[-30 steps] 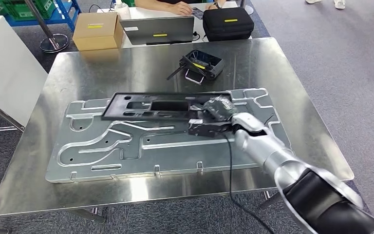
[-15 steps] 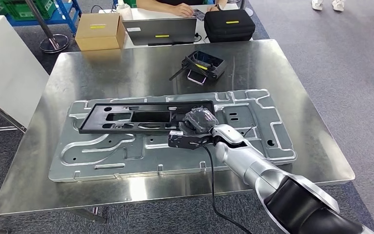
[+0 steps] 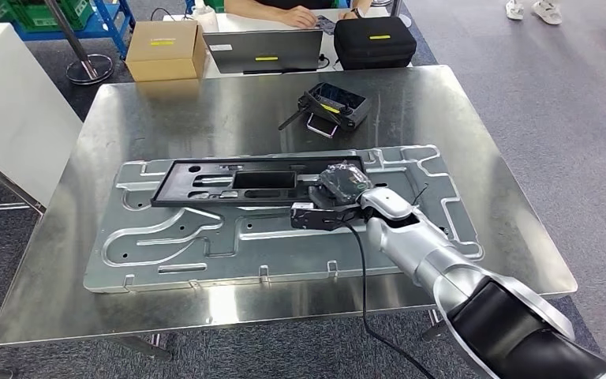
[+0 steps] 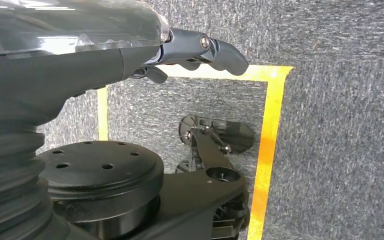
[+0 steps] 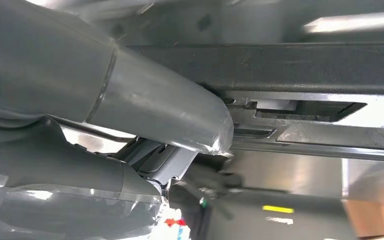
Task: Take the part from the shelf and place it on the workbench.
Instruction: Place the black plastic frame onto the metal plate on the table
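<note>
Head view: my right hand (image 3: 339,197) grasps the right end of the black plastic frame part (image 3: 241,181), which lies flat on the stamped metal panel (image 3: 205,237) at the middle of the steel workbench (image 3: 126,110). A black controller (image 3: 331,106) sits near the far edge. Left wrist view: my left hand (image 4: 200,50) hangs over carpet, fingers extended, holding nothing.

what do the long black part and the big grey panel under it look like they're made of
Black part: probably molded plastic, matte black with cut-out windows and almost no glare. Grey panel: looks like stamped sheet metal, dull silver with pressed ribs and soft reflections. The right hand holds the black part's end.
</note>
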{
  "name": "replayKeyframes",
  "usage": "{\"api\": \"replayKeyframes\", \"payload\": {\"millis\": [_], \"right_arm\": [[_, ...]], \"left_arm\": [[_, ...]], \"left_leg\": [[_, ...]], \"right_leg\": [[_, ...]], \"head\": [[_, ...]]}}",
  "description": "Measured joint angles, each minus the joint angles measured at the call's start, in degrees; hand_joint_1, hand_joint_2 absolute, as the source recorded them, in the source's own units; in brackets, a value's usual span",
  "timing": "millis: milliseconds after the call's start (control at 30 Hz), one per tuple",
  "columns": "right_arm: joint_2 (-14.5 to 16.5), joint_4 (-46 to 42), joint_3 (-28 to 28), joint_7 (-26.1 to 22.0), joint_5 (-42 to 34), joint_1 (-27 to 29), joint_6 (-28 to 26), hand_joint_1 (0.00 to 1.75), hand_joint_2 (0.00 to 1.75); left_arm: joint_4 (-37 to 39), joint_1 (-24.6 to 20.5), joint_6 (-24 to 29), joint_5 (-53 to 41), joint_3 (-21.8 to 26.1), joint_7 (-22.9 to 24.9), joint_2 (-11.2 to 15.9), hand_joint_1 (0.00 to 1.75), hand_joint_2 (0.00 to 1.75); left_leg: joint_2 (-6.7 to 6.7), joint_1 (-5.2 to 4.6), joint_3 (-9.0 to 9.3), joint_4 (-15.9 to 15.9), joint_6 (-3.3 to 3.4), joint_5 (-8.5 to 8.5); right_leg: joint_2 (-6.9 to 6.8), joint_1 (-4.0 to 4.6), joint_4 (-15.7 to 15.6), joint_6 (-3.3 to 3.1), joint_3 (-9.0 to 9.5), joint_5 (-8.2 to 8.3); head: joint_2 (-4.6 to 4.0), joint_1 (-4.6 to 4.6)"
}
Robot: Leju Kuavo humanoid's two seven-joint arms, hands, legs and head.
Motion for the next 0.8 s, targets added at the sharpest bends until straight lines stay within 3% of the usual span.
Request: {"api": "replayKeyframes", "payload": {"millis": [233, 500, 633, 800], "right_arm": [[-4.7, -2.8, -0.4, -0.6, 0.1, -1.3, 2.8, 1.64, 0.0], [-5.4, -2.4, -0.5, -2.5, -1.8, -2.0, 3.2, 1.64, 0.0], [-5.4, -1.5, -0.5, -2.9, -2.6, -2.2, 2.5, 0.0, 0.0], [-5.4, -0.4, -0.5, -3.2, -2.9, -2.1, 2.0, 0.0, 0.0]], "left_arm": [[0.0, 0.3, -1.0, 0.0, 0.1, -0.6, 0.0, 0.0, 1.75], [0.0, 0.3, -2.5, 0.3, 0.3, -3.2, 0.0, 0.0, 1.75], [0.0, 0.3, -2.5, -0.8, 0.3, -3.6, 0.0, 0.0, 1.75], [0.0, 0.4, -2.7, -1.1, 0.2, -2.8, 0.0, 0.0, 1.75]], "left_leg": [[0.02, -0.08, -0.01, 0.0, 0.09, -0.03], [0.04, -0.07, -0.01, 0.0, 0.1, -0.02], [0.04, -0.08, -0.01, 0.0, 0.1, -0.02], [0.04, -0.08, -0.03, 0.0, 0.13, -0.04]], "right_leg": [[0.02, -0.1, 0.0, 0.09, -0.01, 0.05], [0.03, -0.09, 0.0, 0.09, -0.02, 0.04], [0.03, -0.09, 0.0, 0.11, -0.03, 0.03], [0.04, -0.1, 0.0, 0.12, -0.03, 0.02]], "head": [[0.0, 0.0], [0.0, 0.0], [0.0, 0.0], [0.0, 0.0]]}}
